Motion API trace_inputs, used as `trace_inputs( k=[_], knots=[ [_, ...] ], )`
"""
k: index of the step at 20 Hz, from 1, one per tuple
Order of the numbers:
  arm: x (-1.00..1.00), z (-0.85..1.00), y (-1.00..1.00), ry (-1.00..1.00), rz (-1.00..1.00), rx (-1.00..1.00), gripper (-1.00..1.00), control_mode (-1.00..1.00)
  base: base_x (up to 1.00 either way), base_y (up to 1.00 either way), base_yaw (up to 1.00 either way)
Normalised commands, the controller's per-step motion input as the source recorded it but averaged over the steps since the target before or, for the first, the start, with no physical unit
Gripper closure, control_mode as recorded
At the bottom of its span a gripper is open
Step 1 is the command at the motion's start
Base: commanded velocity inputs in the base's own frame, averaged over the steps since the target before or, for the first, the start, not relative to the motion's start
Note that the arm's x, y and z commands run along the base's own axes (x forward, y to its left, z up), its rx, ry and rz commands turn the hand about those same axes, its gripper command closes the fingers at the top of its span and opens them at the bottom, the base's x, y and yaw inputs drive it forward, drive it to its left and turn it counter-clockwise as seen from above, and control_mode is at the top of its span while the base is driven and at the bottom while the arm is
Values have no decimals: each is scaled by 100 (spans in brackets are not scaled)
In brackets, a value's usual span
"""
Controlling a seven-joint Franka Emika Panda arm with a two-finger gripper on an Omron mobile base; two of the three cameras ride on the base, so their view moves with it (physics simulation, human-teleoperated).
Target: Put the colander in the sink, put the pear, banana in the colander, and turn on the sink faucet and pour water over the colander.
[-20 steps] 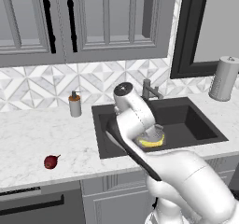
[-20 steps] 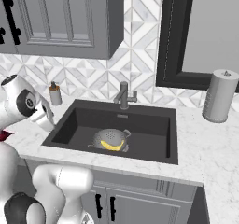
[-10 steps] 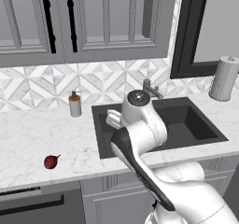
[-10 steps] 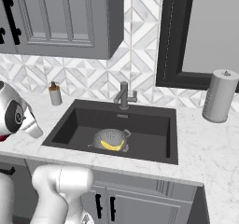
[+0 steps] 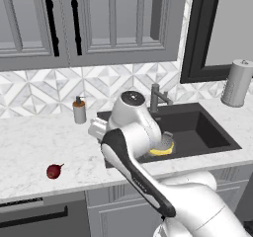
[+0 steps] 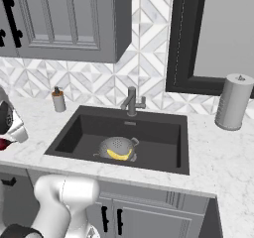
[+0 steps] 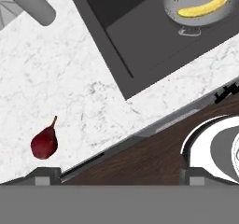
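The grey holed colander (image 6: 118,147) sits in the dark sink (image 6: 163,133) with the yellow banana (image 6: 119,155) lying in it; the hand view also has the colander (image 7: 193,1) and banana (image 7: 204,8) at its top right. On the white marble counter left of the sink lies the dark red pear (image 5: 54,171), on its side. My gripper (image 7: 119,175) hangs open and empty high over the counter's front edge. The pear (image 7: 44,142) is just above the left fingertip (image 7: 46,174). The dark faucet (image 6: 131,101) stands behind the basin, no water running.
A grey soap dispenser (image 5: 79,110) with a brown pump stands on the counter by the backsplash, left of the sink. A paper towel roll (image 6: 232,102) stands at the right. Wall cabinets hang above. My own arm (image 5: 133,137) covers part of the sink in the left base view.
The arm has swung left, away from over the sink toward the counter where the pear lies. The jaws stay open. Colander, banana and pear have not moved.
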Motion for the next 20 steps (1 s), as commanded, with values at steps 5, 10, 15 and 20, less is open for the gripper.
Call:
trace_inputs(
  k=[5, 10, 15, 20],
  knots=[
    [-8, -7, 83, 11, 6, 1, -100, -100, 0, 0, 0],
    [-1, -35, 69, 0, 3, 0, -100, -100, 0, 0, 0],
    [3, -67, 41, 0, 5, 0, -100, -100, 0, 0, 0],
    [14, -44, 18, 0, 6, 1, -100, -100, 0, 0, 0]
  ],
)
